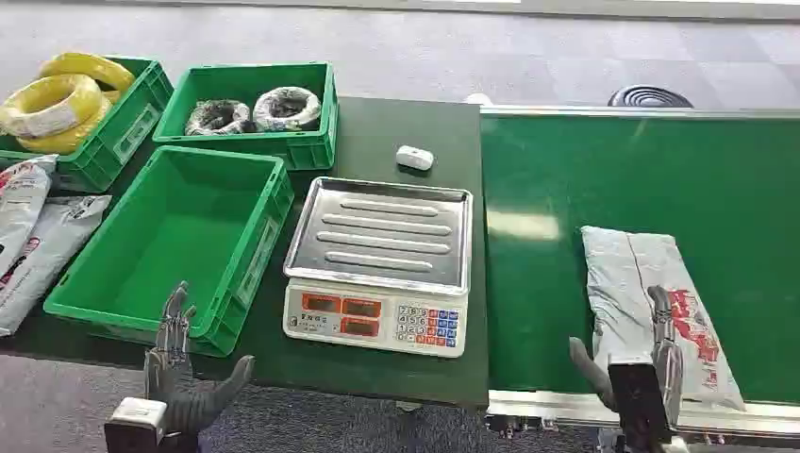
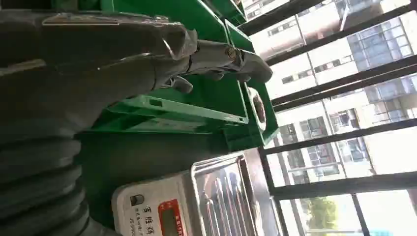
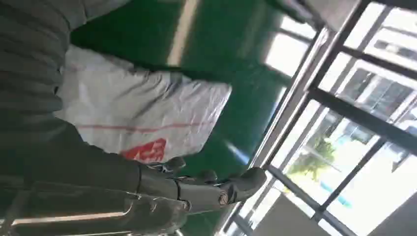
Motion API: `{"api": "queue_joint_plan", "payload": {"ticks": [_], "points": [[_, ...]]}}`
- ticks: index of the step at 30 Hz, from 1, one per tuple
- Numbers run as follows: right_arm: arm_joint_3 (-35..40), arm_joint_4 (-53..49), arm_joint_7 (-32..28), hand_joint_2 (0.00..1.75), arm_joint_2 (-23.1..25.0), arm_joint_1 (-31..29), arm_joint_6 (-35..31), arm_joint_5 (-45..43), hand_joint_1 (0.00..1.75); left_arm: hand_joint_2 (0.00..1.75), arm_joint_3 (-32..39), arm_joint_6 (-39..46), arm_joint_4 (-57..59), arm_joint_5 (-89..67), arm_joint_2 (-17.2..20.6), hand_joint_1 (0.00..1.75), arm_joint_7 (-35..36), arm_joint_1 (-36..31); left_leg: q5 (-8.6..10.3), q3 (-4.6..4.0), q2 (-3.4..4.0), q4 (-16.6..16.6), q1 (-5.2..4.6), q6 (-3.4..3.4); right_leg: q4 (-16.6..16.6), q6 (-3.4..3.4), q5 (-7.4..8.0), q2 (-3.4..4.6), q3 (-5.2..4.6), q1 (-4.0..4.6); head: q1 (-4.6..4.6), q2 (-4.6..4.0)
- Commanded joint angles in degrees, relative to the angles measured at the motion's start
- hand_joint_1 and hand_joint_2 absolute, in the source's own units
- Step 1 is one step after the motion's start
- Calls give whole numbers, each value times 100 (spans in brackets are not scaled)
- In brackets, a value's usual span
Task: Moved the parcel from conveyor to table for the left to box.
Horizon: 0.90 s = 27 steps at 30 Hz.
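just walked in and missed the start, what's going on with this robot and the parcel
The robot's right hand hovers open over the near end of a white parcel lying on the green conveyor, not yet gripping it. Its left hand waits open, holding nothing, at the near edge of the empty green bin. The scale between them holds nothing.

A scale (image 1: 379, 267) with a steel tray sits mid-table, a small white device (image 1: 414, 157) behind it. Far bins hold yellow coils (image 1: 58, 102) and wrapped coils (image 1: 255, 109). Grey bags (image 1: 33, 236) lie far left.
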Motion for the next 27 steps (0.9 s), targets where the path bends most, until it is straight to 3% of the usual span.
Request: {"api": "queue_joint_plan", "payload": {"ticks": [1, 6, 11, 16, 17, 18, 23, 27], "points": [[-1177, 2762, 1273, 175, -1048, -1675, 327, 687, 0, 175, -407, -98, 511, 55, 122, 0, -16, -496, 13, 15, 0, -18, 0, 6, -27, 5, 17, -3, 20, 0, 2, -2], [-1160, 5847, 1910, 175, -1900, -3119, 721, 1267, 0, 175, -421, -151, 566, 88, 112, 0, 65, -733, 10, 24, 20, -12, 2, 7, -26, 7, 28, 18, 26, 1, -2, 0], [-1175, 7011, 2225, 175, -1984, -3681, 1181, 1389, 0, 175, -444, -113, 615, 178, 176, 0, 97, -750, 10, 21, 8, -9, 0, 6, -19, 6, 23, 7, 24, -1, 0, 0], [-1133, 7262, 2273, 175, -1946, -3770, 1278, 1428, 0, 175, -457, -70, 635, 219, 190, 0, 75, -738, 8, 22, 4, -9, -1, 5, -18, 5, 18, 3, 22, -2, 0, 0], [-1130, 7280, 2282, 175, -1932, -3772, 1291, 1429, 24, 175, -455, -63, 636, 226, 192, 0, 72, -733, 7, 18, 3, -5, 0, 6, -14, 6, 16, 2, 17, 0, -2, 0], [-1091, 7318, 2320, 175, -1942, -3785, 1341, 1470, 171, 175, -465, -40, 646, 243, 203, 0, 66, -741, 6, 13, 1, 0, 0, 7, -8, 7, 15, 2, 11, 0, -2, 0], [-1135, 7147, 2091, 175, -1895, -3885, 1112, 1399, 175, 175, -494, 63, 622, 292, 209, 0, 40, -679, 14, 12, 1, -4, 1, 9, -13, 8, 20, 0, 13, 1, 2, 0], [-1217, 6725, 1434, 175, -1817, -4096, 575, 1135, 175, 175, -482, 165, 529, 311, 216, 0, 26, -628, 12, 10, 13, -2, -3, 9, -7, 8, 21, 12, 15, -4, 2, 0]]}}
